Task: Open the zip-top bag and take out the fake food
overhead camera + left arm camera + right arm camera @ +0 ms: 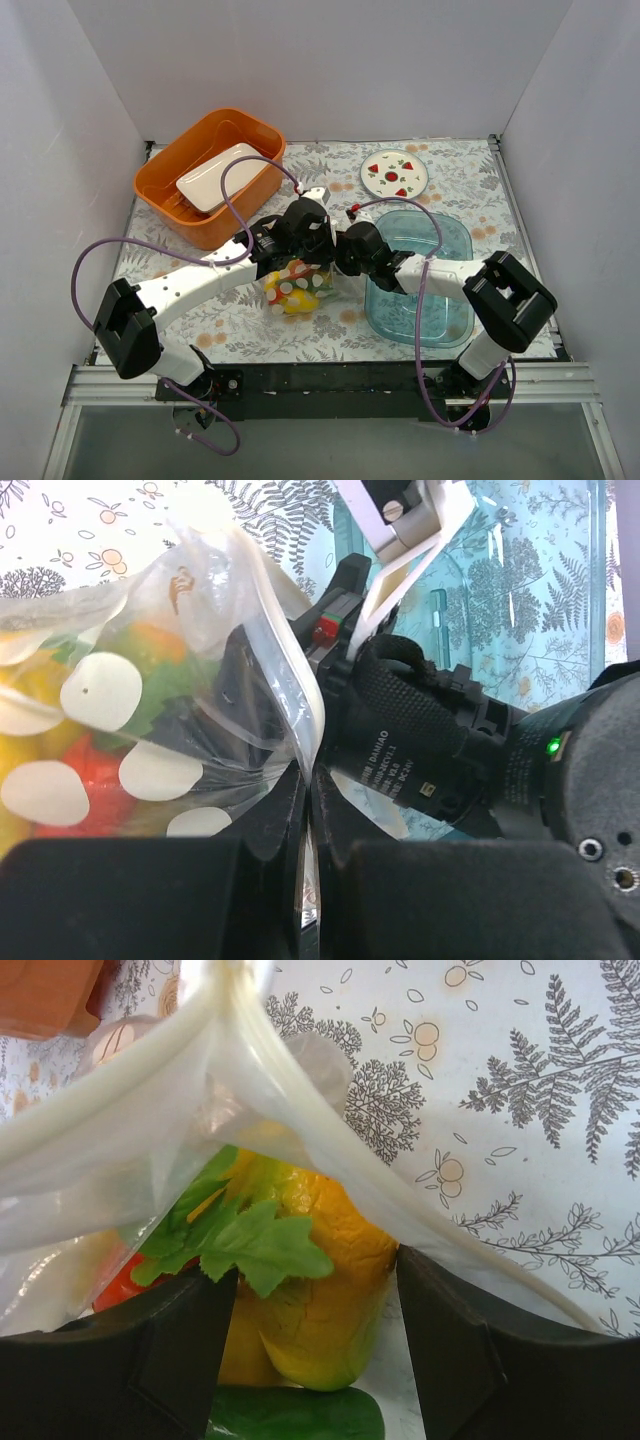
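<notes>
Item: zip-top bag point(292, 288), clear film with white dots, sitting at the centre of the bench point(250, 325) just in front of both wrists. Its mouth is parted, as I see in the right wrist view. Contents: fake food point(330, 1320), comprising a yellow-orange piece, a green leaf point(240, 1245), a red piece point(125, 1280) and a dark green piece at the lower edge, all inside the bag. Left hand point(310, 815): fingers pressed together on a fold of the bag's film at its right side. Right hand point(315, 1272): fingers spread wide at the bag mouth; I cannot tell whether they grip anything. Surroundings: blue tray point(445, 320) at lower right under the right arm, strawberry plate point(395, 175) at upper centre, orange bin point(165, 185) at upper left holding a white dish point(220, 175).
</notes>
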Tool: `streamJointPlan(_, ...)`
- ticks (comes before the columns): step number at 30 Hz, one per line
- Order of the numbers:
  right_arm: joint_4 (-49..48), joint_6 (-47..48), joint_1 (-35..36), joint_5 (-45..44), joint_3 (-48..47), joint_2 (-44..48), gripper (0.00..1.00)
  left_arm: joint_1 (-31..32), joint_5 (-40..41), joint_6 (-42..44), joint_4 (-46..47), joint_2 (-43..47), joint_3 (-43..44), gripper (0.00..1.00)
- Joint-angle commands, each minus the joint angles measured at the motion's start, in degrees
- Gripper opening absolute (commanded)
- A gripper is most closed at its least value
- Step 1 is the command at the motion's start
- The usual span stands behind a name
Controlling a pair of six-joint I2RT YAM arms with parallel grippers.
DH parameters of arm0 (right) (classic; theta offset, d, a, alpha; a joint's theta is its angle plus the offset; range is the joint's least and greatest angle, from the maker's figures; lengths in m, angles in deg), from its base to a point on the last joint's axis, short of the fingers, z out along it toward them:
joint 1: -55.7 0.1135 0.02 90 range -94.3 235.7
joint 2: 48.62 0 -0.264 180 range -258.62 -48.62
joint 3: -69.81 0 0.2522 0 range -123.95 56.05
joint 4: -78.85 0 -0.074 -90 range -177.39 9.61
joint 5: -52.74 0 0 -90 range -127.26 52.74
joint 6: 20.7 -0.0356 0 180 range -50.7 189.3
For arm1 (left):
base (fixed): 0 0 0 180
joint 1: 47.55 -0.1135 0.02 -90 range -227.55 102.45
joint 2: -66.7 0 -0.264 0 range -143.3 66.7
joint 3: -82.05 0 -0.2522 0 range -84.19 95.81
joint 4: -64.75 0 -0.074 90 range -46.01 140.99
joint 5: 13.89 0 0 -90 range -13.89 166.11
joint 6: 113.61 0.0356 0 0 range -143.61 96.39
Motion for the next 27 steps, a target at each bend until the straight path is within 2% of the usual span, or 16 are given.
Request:
streamJointPlan(1, -6.85, 0.6, 0.77, -1.81, 0.36, -0.98, 0.72, 0.61, -1.62, -0.85, 2.97, 3.35, -0.99, 0.0)
streamJointPlan(4, -7.73, 0.78, 0.85, -2.07, 0.98, -0.98, 0.7, 0.61, -0.57, -1.12, 2.79, 4.67, -2.22, 0.0)
streamJointPlan(7, -7.73, 0.87, 0.85, -2.08, 1.33, -0.1, 0.58, 0.52, 1.37, -1.47, 2.35, 6.25, -3.37, 0.0)
streamJointPlan(8, -7.73, 0.87, 0.94, -2.16, 1.68, 0.33, 0.46, 0.34, 2.33, -1.56, 2.18, 6.6, -4.16, 0.0)
streamJointPlan(9, -7.65, 0.95, 1.03, -2.34, 1.86, 1.56, 0.43, 0.34, 2.6, -1.64, 1.91, 6.87, -4.51, 0.0)
streamJointPlan(16, -1.5, 2.62, 2.35, -5.15, 1.16, 6.22, 0.38, -1.5, 4.62, -1.73, 1.65, 7.84, -6.27, 0.0)
streamJointPlan(27, 6.59, 5.0, 2.88, -7.88, 0.8, 14.03, 0.34, -3.96, 4.98, -1.21, 1.82, 8.72, -6.89, 0.0)
